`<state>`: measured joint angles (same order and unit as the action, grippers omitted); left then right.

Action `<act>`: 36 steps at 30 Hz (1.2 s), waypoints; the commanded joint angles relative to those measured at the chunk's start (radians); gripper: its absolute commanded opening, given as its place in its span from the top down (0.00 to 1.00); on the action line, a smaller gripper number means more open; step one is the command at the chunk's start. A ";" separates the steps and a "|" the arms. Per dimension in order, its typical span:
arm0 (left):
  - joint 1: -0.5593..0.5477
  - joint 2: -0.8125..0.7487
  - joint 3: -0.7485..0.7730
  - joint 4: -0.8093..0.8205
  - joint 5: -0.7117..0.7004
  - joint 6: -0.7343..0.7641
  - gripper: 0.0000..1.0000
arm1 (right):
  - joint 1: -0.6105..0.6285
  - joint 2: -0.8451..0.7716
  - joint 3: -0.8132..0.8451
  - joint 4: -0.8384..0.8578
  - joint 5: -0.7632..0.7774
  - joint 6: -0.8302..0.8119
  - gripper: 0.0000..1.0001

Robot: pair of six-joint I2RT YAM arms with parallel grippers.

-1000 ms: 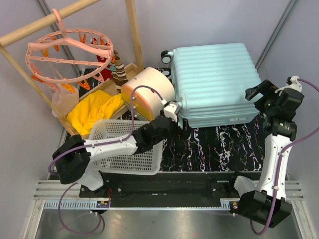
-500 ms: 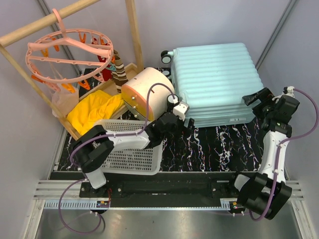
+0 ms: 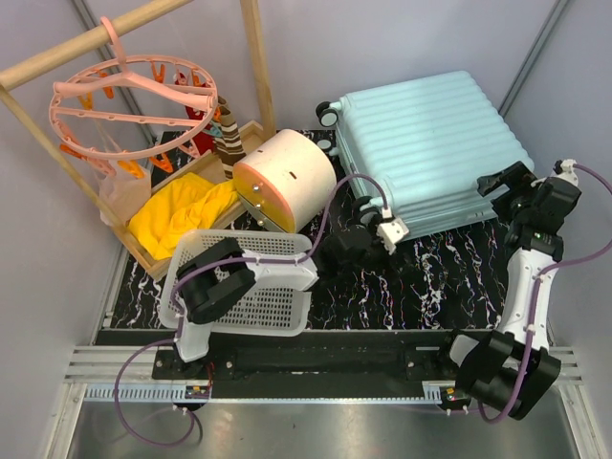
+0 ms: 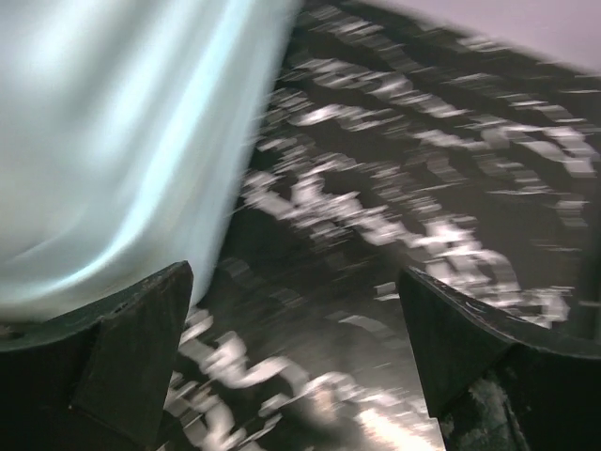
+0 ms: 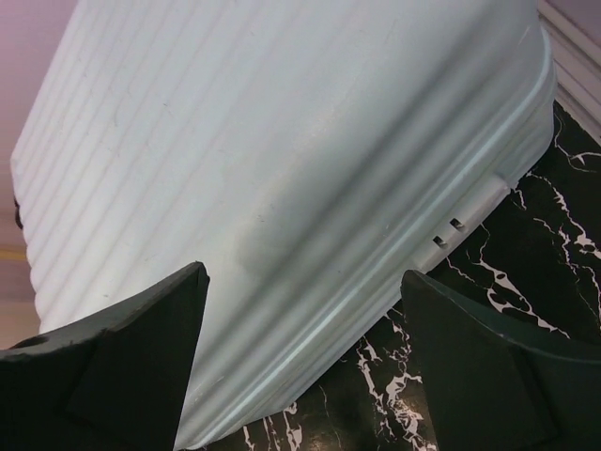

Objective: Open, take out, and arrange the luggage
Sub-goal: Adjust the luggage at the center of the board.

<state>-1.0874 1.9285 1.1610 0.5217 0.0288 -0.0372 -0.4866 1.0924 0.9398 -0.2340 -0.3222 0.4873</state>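
The luggage (image 3: 430, 143) is a pale mint-blue ribbed hard-shell suitcase, lying flat and closed at the back right, with its wheels (image 3: 328, 113) along the left side. My left gripper (image 3: 381, 222) reaches across to its near-left edge. In the blurred left wrist view that gripper (image 4: 293, 277) is open over the marble mat, with the luggage (image 4: 122, 141) just to its left. My right gripper (image 3: 499, 182) sits at the near-right corner. It too is open (image 5: 302, 274), its jaws straddling the rim of the luggage (image 5: 282, 141) without closing on it.
A white perforated basket (image 3: 244, 287) stands near the left arm's base. Behind it are a cream-and-orange drawer box (image 3: 282, 177), a wooden tray with yellow cloth (image 3: 177, 215), and a pink round peg hanger (image 3: 134, 96) on a wooden rack (image 3: 256, 57). A black marble mat (image 3: 440, 268) covers the table.
The left arm has moved a little right, staying at the luggage's near-left edge. The luggage has shifted right and turned a little. The right gripper has dropped slightly.
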 commanded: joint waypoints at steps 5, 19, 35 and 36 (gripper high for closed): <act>-0.049 -0.170 -0.091 0.245 0.025 0.010 0.02 | 0.193 -0.181 0.062 -0.122 0.083 -0.026 0.09; 0.386 -0.819 -0.318 -0.305 0.025 -0.252 0.01 | 1.092 -0.155 -0.015 -0.169 0.587 0.310 0.16; 0.517 -0.967 -0.396 -0.416 0.051 -0.296 0.01 | 1.238 0.060 0.019 -0.165 0.934 0.724 0.07; 0.517 -0.965 -0.394 -0.416 0.056 -0.297 0.01 | 1.238 0.079 0.019 -0.165 0.943 0.752 0.07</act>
<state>-0.5758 0.9928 0.7521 0.0940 0.0536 -0.3187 0.7334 1.1366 0.9127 -0.4137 0.4747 1.0760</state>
